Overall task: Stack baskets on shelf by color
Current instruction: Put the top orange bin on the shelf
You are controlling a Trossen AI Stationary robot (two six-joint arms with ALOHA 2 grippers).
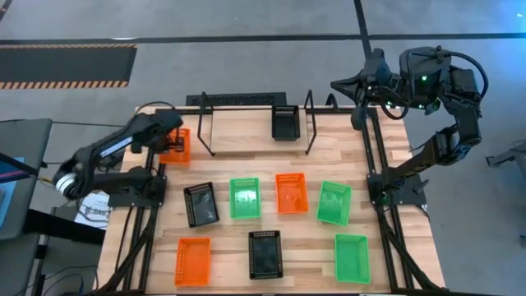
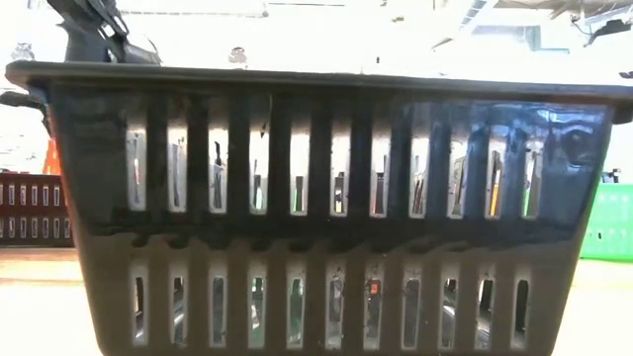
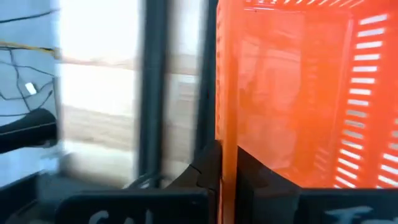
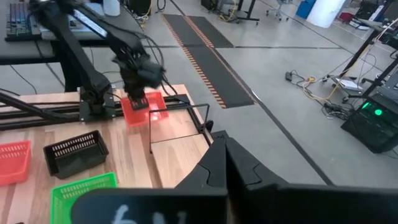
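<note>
Orange basket (image 1: 175, 145), table's far-left corner: pinched by left gripper (image 1: 170, 141). Next: carry onto shelf (image 1: 246, 131). Right gripper (image 1: 339, 85): closed, empty, parked beyond far-right corner.

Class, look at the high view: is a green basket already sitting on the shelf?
No. The only basket on the shelf is a black basket; all three green baskets lie on the table.

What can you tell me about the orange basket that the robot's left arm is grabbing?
The orange basket is a small rectangular plastic tray with slatted sides and a solid-looking floor. It sits at the table's far left edge, just left of the shelf. The left gripper is shut on its wall, one finger inside and one outside, as the left wrist view shows. Whether it rests on the table or is lifted cannot be told.
</note>
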